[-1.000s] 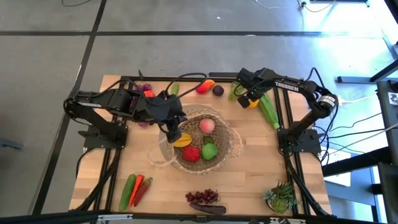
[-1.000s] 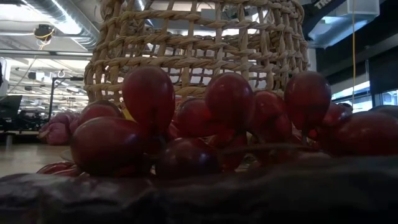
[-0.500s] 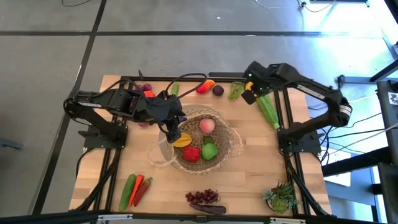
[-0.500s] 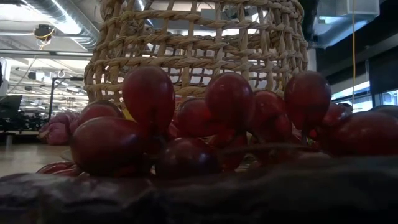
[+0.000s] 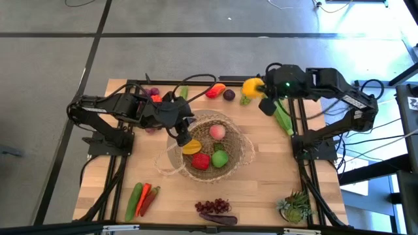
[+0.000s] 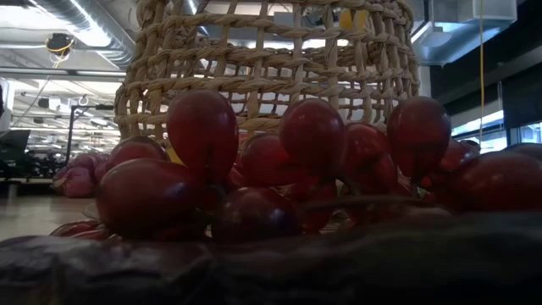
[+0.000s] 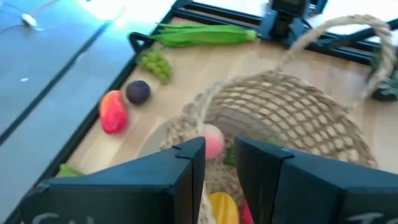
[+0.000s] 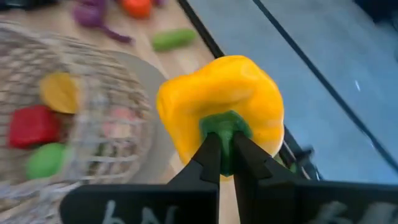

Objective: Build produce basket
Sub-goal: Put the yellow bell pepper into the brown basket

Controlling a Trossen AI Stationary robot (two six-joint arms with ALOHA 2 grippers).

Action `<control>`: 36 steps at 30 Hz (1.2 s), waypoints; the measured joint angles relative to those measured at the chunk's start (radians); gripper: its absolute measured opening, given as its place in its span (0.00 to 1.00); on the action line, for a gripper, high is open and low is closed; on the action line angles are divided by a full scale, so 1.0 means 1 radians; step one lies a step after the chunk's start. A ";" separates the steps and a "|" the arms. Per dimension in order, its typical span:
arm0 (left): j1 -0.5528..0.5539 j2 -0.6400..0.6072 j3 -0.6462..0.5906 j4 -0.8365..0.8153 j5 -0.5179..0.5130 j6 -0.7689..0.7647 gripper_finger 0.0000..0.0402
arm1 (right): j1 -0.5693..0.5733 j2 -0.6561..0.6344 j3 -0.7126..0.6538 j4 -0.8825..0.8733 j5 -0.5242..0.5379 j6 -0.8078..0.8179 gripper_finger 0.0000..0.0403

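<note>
The right gripper (image 8: 225, 163) is up near the table's far edge, fingers pinched tight. The left gripper (image 7: 219, 163) is mid-table, fingers close together.

Overhead view evenly lit, bright daylight patch on floor at upper right edge; soft shadows under arms on table (image 5: 261, 170); low view dim and backlit, grapes (image 6: 313, 140) dark w/ small highlights, foreground strip out of focus, ceiling lights bright behind basket (image 6: 271, 59); left wrist view washed out at top left, blurred throughout; right wrist view motion-blurred in bkgd, yellow pepper (image 8: 217, 102) fairly sharp, glare off floor.
</note>
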 joint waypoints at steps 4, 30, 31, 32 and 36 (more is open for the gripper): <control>0.013 0.000 0.000 0.000 -0.002 0.001 0.19 | 0.093 0.001 0.010 0.070 -0.092 -0.046 0.02; -0.042 0.010 -0.001 -0.067 -0.093 0.132 0.19 | 0.347 0.378 0.010 0.302 -0.285 -0.005 0.02; -0.047 0.010 -0.001 -0.067 -0.093 0.132 0.19 | 0.340 0.399 0.010 0.302 -0.285 -0.004 0.02; -0.052 0.010 -0.001 -0.067 -0.093 0.132 0.19 | 0.334 0.421 0.010 0.300 -0.285 -0.004 0.02; -0.073 0.010 -0.001 -0.067 -0.093 0.131 0.19 | 0.304 0.504 0.010 0.298 -0.277 -0.015 0.02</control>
